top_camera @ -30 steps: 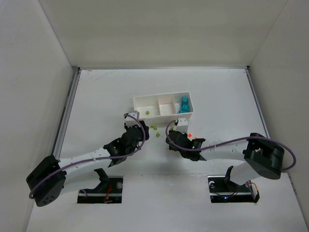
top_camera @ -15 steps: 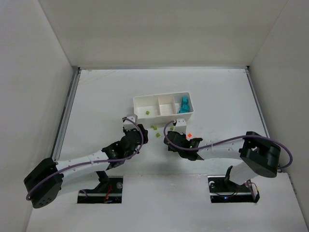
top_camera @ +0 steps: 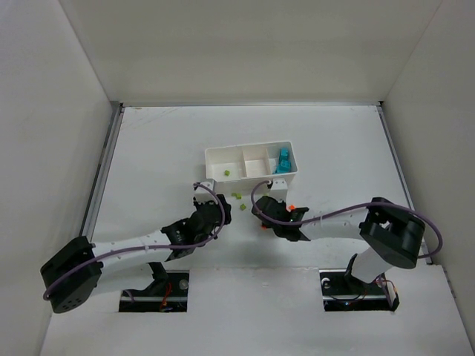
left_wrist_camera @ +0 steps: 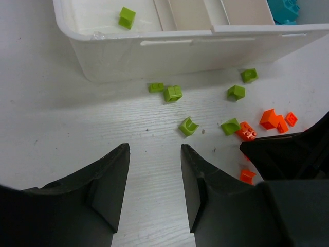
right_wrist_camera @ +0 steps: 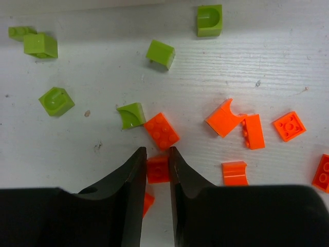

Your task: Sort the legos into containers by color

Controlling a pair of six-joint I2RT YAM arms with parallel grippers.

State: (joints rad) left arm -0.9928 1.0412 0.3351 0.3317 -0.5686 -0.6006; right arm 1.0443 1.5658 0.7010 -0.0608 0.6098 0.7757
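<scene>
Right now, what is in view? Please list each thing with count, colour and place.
Tray: one, white, three compartments, mid-table.
Teal bricks: a few, count unclear, right compartment.
Green brick: one, left compartment.
Loose green bricks: six, on table before tray.
Loose orange bricks: about seven, on table, right of the green.
Gripped brick: one, orange, between right gripper's fingers.
Table: one, white.
Left gripper: open, empty, above table.
Right gripper: shut on gripped brick.

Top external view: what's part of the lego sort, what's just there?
Job: white tray, green legos, orange legos, teal legos, right tool shut on an orange brick, left tool open.
Just there: purple cables, enclosure walls.
</scene>
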